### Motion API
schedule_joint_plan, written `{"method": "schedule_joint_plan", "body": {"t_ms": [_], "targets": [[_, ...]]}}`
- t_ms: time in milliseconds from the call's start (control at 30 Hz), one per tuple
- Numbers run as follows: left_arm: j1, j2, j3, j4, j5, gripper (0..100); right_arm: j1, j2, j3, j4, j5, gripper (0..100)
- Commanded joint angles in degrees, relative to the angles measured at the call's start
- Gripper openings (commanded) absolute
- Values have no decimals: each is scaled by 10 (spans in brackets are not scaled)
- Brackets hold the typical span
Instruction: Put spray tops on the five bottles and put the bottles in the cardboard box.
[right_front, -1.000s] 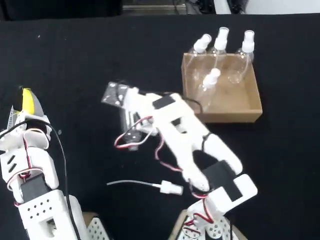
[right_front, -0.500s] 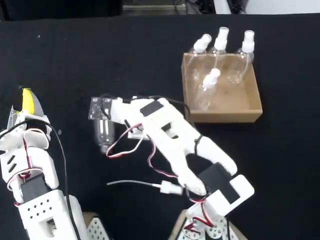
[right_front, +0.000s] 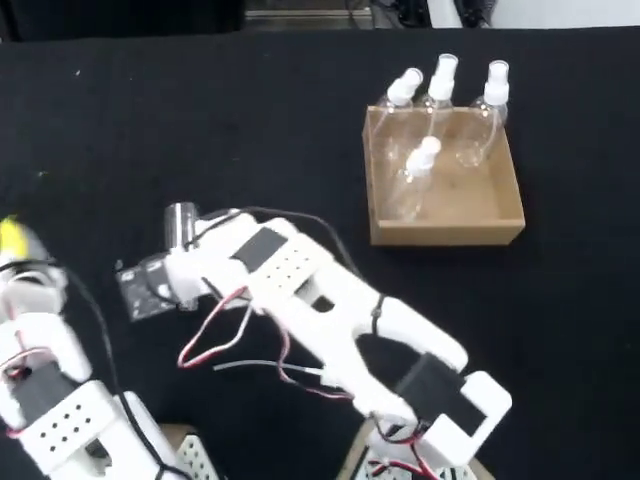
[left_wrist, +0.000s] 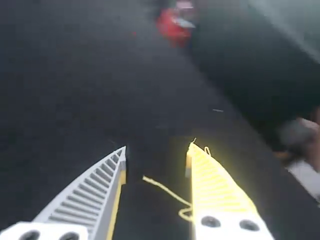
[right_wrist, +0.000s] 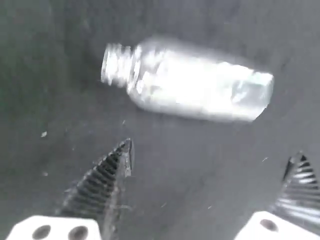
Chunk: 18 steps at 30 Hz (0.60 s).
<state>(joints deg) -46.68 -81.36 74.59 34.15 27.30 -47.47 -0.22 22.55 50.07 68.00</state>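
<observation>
Right end effector (right_wrist: 210, 160): I see it wide open, holding nothing.
Bare bottle (right_front: 180, 217): it lies on its side on the black surface (right_front: 150, 110), at about 9 o'clock. It has no top on. It sits just past the right end effector's tips, not between them.
Left end effector (left_wrist: 157, 147): open too, with nothing in it. Its arm is down at 8 o'clock.
Cardboard box (right_front: 448, 234): up at 2 o'clock.
Bottles with spray tops (right_front: 420, 165): I count four in the box.
Loose spray top (right_front: 245, 366): on the surface at 7 o'clock, partly under the right arm, well apart from the bare bottle.
</observation>
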Motion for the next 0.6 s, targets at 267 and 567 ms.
{"method": "schedule_joint_plan", "body": {"t_ms": [267, 567], "targets": [[-225, -4, -48, 76, 4, 191, -18, 97, -148, -13, 7, 420], [-237, -4, -45, 77, 40, 191, -18, 154, -183, -9, 78, 420]]}}
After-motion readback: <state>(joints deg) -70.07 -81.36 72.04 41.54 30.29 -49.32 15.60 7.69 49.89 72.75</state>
